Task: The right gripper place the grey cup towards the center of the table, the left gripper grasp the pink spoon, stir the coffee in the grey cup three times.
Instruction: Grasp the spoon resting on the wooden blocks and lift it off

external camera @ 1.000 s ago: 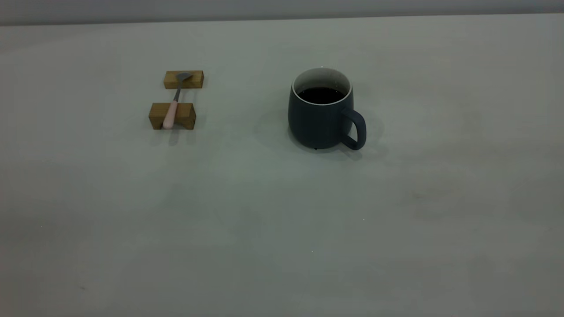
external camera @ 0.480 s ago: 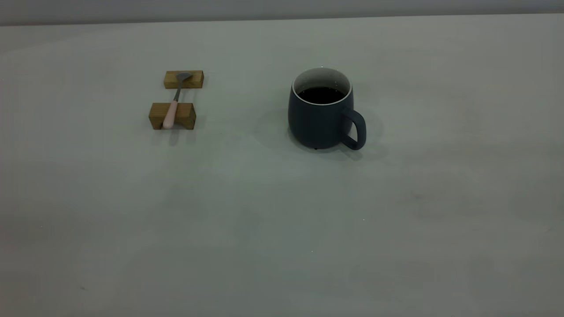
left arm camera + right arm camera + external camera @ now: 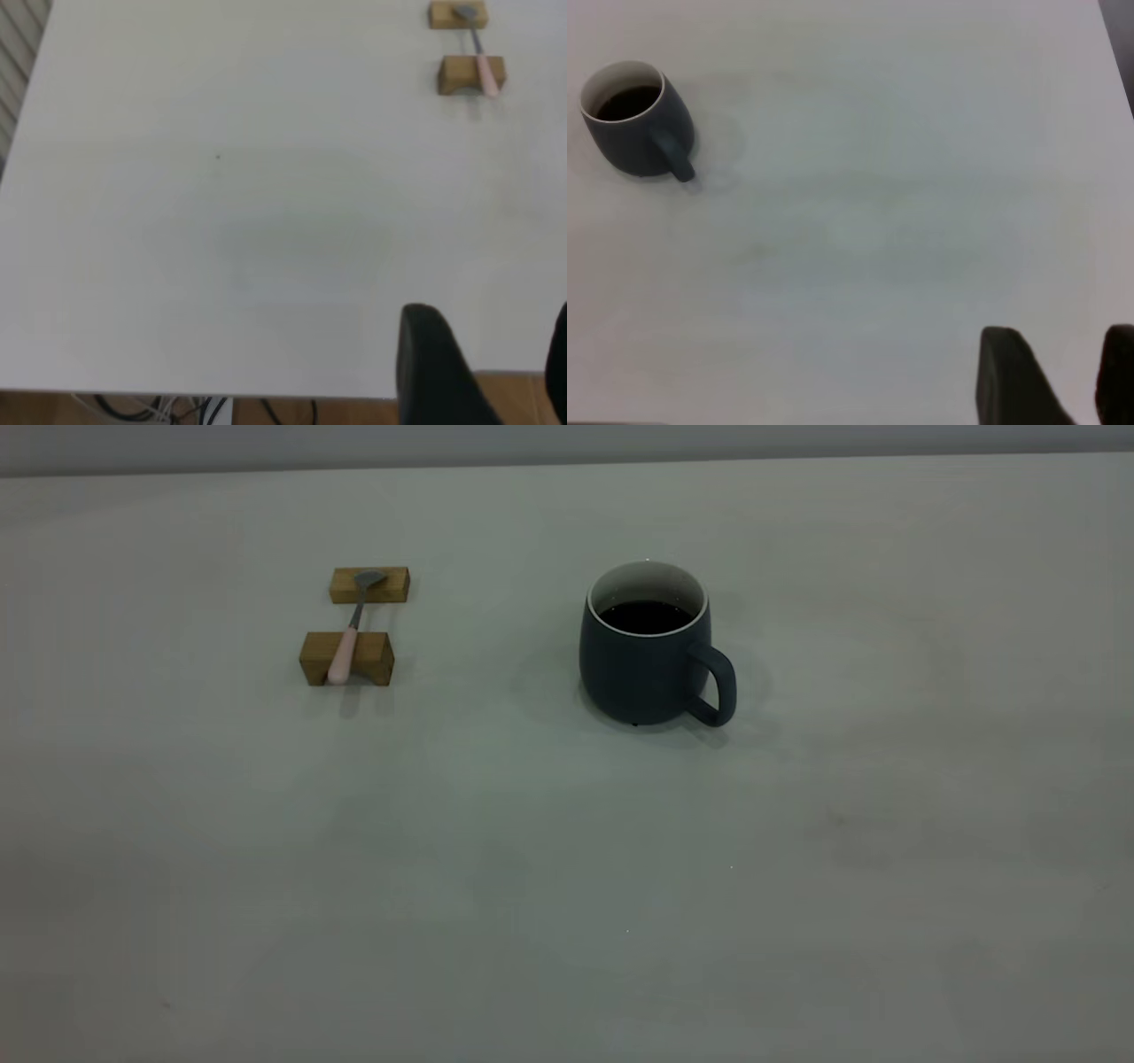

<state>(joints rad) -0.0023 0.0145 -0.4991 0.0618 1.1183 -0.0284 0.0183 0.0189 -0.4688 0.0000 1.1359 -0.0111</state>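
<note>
Slate-grey and upright, the grey cup stands on the table right of centre in the exterior view, coffee well below its white rim, loop handle turned toward the near right. The pink spoon lies across two wooden blocks, well apart from the cup.

We judge the step in hand to be the left gripper's approach to the spoon. The right gripper's fingers stand apart with a clear gap and hold nothing; it hangs over bare table far from the cup. To move the cup, we would bring it in from the handle side, close on the handle or the wall, and slide or lift the cup slowly and level so that the liquid does not slop.

The left gripper hangs above the table edge, parted and empty, far from the spoon.

Neither arm appears in the exterior view; only the wrist views show the fingers. The left wrist view shows the table's edge, with cables below it.
</note>
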